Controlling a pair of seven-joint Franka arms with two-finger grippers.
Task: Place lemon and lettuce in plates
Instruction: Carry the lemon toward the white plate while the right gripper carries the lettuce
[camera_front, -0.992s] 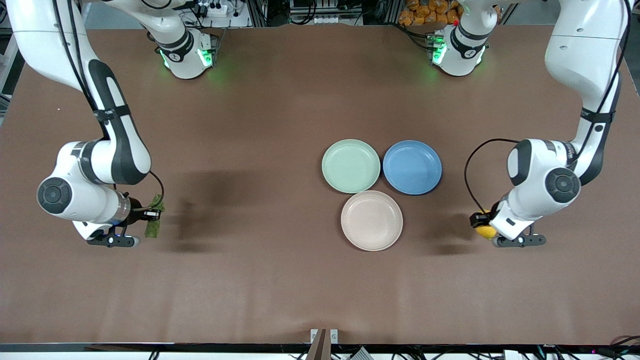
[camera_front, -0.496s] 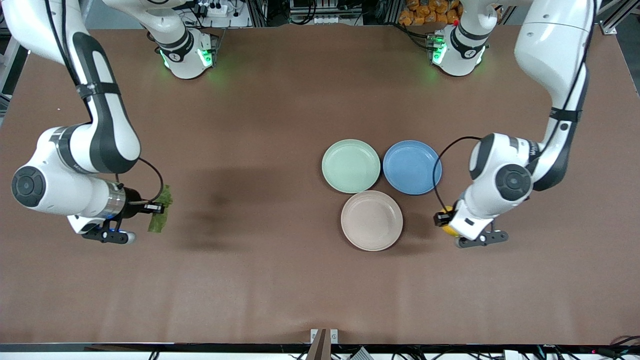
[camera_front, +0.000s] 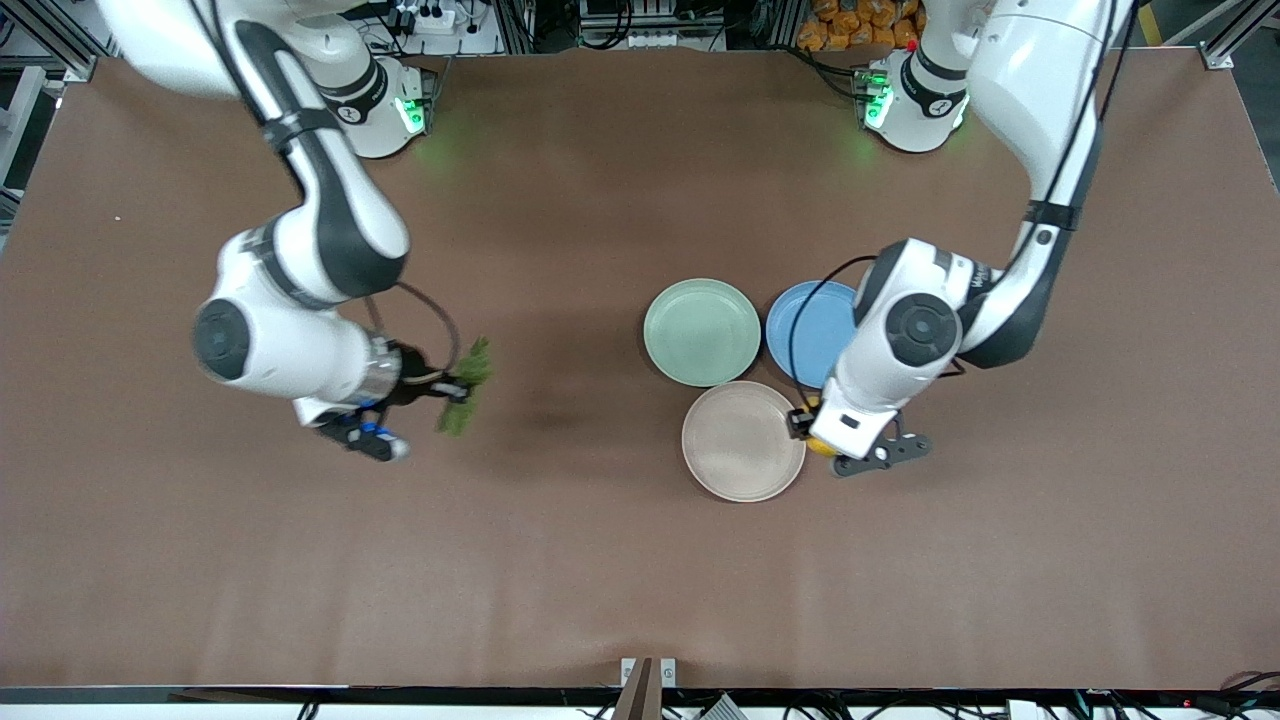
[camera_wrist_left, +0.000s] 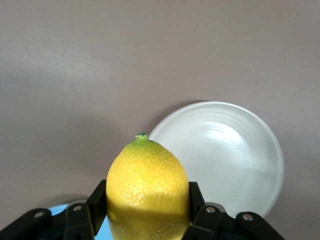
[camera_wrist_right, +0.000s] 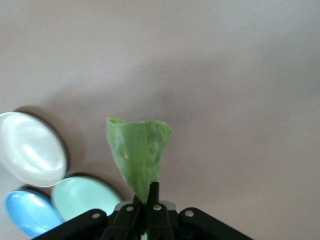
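The left gripper (camera_front: 815, 437), clamped on the lemon (camera_wrist_left: 148, 190), hangs over the table just beside the beige plate (camera_front: 742, 441); the right gripper (camera_front: 447, 388), pinching the lettuce (camera_front: 466, 395), is well apart from the mint plate (camera_front: 702, 331).

lettuce (camera_front: 463, 392) in right claw (camera_front: 447, 390)

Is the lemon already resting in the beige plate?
No, the lemon is clamped in the left gripper, in the air beside the empty beige plate.
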